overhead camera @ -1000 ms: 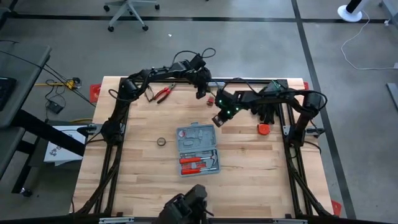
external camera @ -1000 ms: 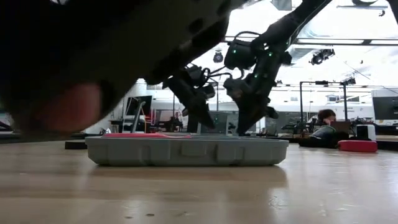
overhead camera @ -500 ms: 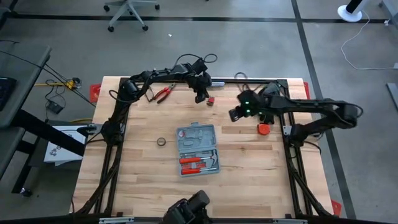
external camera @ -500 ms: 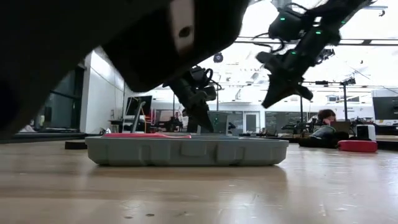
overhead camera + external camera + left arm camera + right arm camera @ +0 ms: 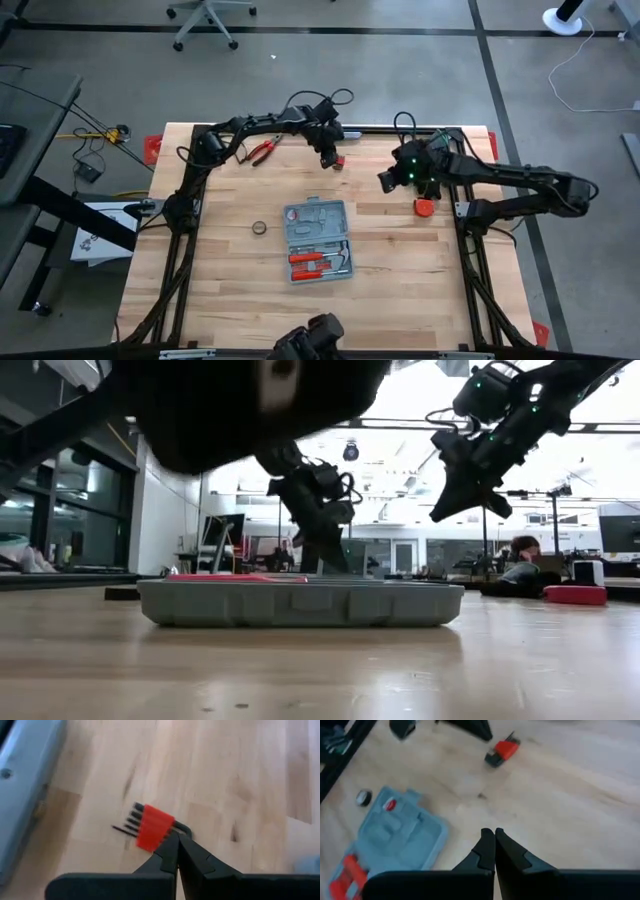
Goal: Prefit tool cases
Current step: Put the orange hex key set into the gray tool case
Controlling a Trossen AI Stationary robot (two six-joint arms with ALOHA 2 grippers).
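The grey-blue tool case lies open and flat on the table's middle, red-handled tools in its near half; it also shows in the low view and the right wrist view. A red hex key set lies flat on the wood near the far edge. My left gripper is shut, its tips just above the keys' bent end. My right gripper is shut on nothing and hangs above the table right of the case. My left gripper comes slanting down from the far-left side, and its shut fingertips hover just above the black bent end of the hex keys. The set lies flat on the table. No key is caught between the tips.
Red-handled pliers lie at the far left. A small dark roll sits left of the case. A red object rests near the right edge. A person sits in the room behind.
My right gripper has drawn away from the case's far right corner toward the table's right edge and risen, its arm folding back. My left gripper has shifted a little away from the far edge, toward the hex key set.
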